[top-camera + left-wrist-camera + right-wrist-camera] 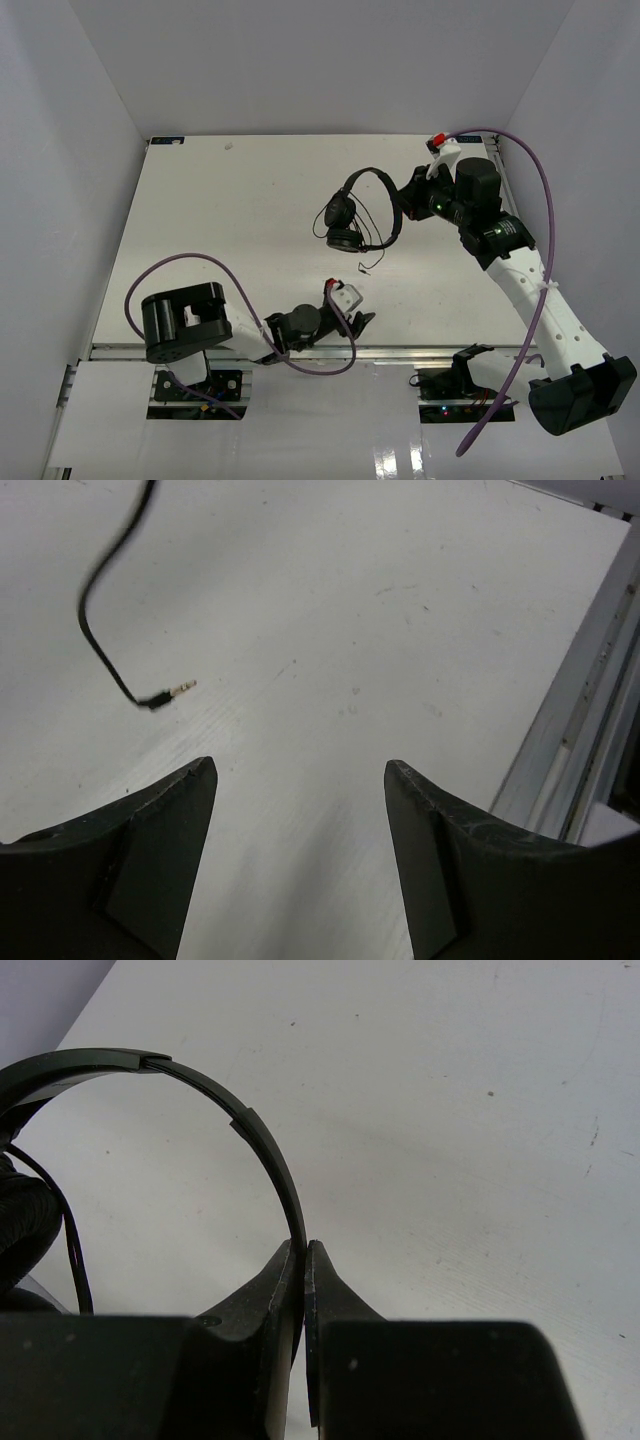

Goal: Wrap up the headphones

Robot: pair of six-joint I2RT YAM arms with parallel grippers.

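The black headphones are held up over the middle right of the table, earcups hanging to the left. My right gripper is shut on the thin headband, which passes between its fingers. The thin cord hangs down and ends in a plug near the table; the left wrist view shows the cord end and plug ahead and to the left. My left gripper is open and empty, low near the table's front edge, below the headphones.
Purple arm cables loop by the left arm and arch over the right arm. A metal rail runs along the table's front edge. White walls enclose the table on three sides.
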